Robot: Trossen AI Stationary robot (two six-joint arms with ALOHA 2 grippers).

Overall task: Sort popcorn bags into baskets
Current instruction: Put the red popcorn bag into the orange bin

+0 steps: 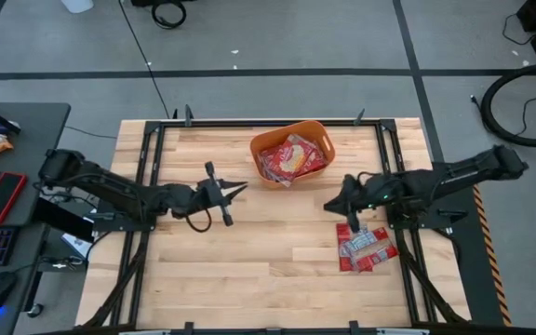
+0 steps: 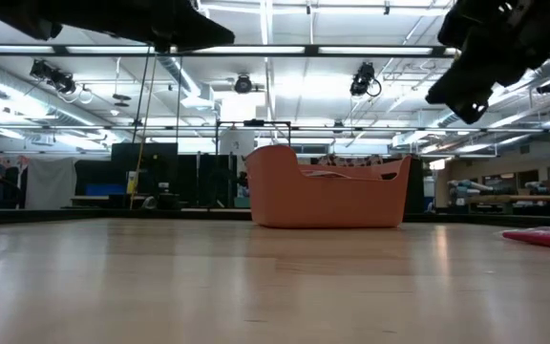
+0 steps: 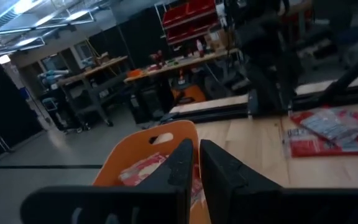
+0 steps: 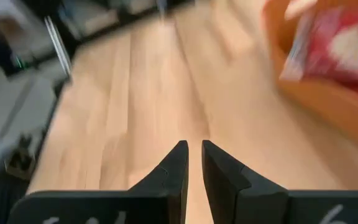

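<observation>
The orange basket (image 1: 316,128) stands at the far middle of the table and holds several red packets with yellow-cream pictures (image 1: 291,156), which also show in the right wrist view (image 4: 347,43). A pile of narrower red packets with silver-white marks (image 1: 366,247) lies flat on the table at the right, near side. My left gripper (image 1: 242,189) hovers left of the basket, shut and empty, and points at the basket (image 3: 135,149). My right gripper (image 1: 328,207) hovers between the basket and the pile, slightly open and empty (image 4: 194,152).
Black frame rails run along the table's left, right and far sides (image 1: 147,158). A side desk with a keyboard, mouse and phone (image 1: 3,195) stands off the table's left. Bare wood (image 1: 249,270) fills the near middle of the table.
</observation>
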